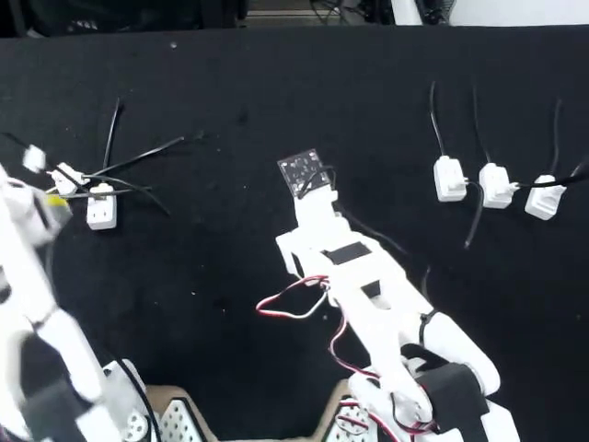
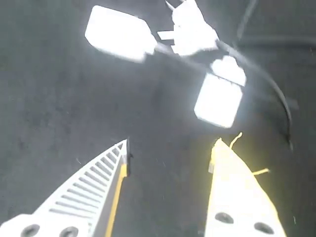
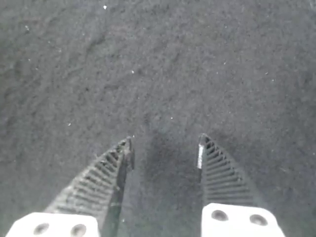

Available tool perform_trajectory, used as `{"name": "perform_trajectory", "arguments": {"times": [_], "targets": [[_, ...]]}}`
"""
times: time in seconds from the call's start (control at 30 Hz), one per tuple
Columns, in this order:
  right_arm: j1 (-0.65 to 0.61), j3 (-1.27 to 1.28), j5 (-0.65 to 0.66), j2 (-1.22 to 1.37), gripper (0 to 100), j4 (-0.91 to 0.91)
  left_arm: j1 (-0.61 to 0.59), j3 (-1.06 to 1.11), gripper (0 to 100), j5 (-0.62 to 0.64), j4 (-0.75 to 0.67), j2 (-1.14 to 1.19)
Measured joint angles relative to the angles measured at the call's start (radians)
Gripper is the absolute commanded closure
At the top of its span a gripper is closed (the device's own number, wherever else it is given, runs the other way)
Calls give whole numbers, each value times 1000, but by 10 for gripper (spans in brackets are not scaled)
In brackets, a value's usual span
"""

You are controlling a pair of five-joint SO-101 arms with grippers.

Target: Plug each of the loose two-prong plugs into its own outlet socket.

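Although both arms hung over the black cloth (image 3: 158, 59), the left gripper (image 2: 170, 153) was much the nearer to the work. Its jaws stood spread and held nothing, and just beyond them lay a white block (image 2: 217, 101), seemingly a socket. Farther off, a plug (image 2: 190, 29) lay with its prongs aimed sideways at a second block (image 2: 118, 33). The prongs were bare between them, so it was likely not seated. The right gripper (image 3: 165, 148), also spread and empty, hung mid-table, well apart from three white pieces (image 1: 497, 186) off to its right. No print could be read.
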Motion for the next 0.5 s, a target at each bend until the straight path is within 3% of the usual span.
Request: {"name": "perform_trajectory", "arguments": {"times": [0.23,0.5], "targets": [[0,0,0,0,804,-2,-58,-439,727,166,81,497],[0,0,0,0,804,-2,-60,-1089,727,537,359,1069]]}}
